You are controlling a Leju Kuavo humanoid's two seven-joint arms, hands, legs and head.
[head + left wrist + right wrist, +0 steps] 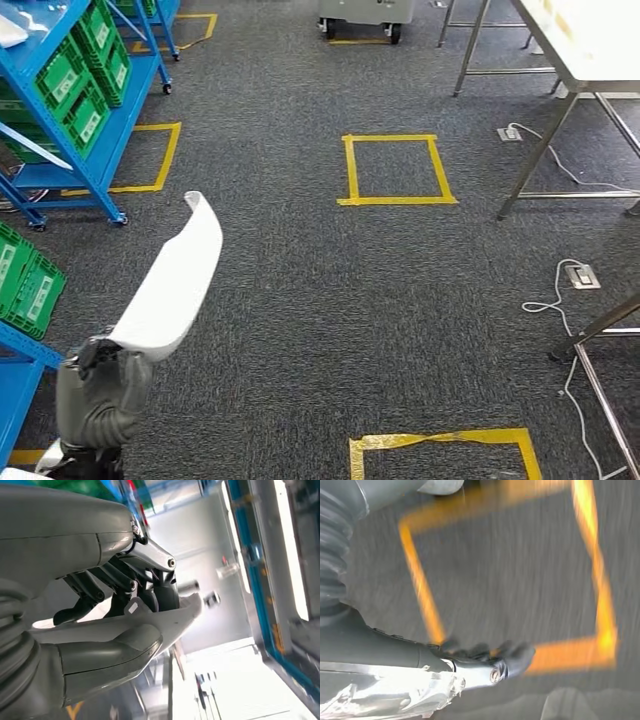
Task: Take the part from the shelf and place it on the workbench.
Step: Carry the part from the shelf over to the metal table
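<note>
My head view: high, facing down over grey carpet floor (302,300). Wrist views sit close behind hands; right one shares floor (508,580).

Grey carpeted floor (302,300) bears yellow tape squares (396,170), one ahead at centre, and white cables (555,300) with floor sockets (583,276) at right. Blue shelf (98,150) at left carries green crates (87,75). The table (589,45), white-topped on metal legs, stands at upper right.

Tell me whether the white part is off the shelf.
Off: the left hand grips the white part over the carpet, apart from the blue shelf.
</note>
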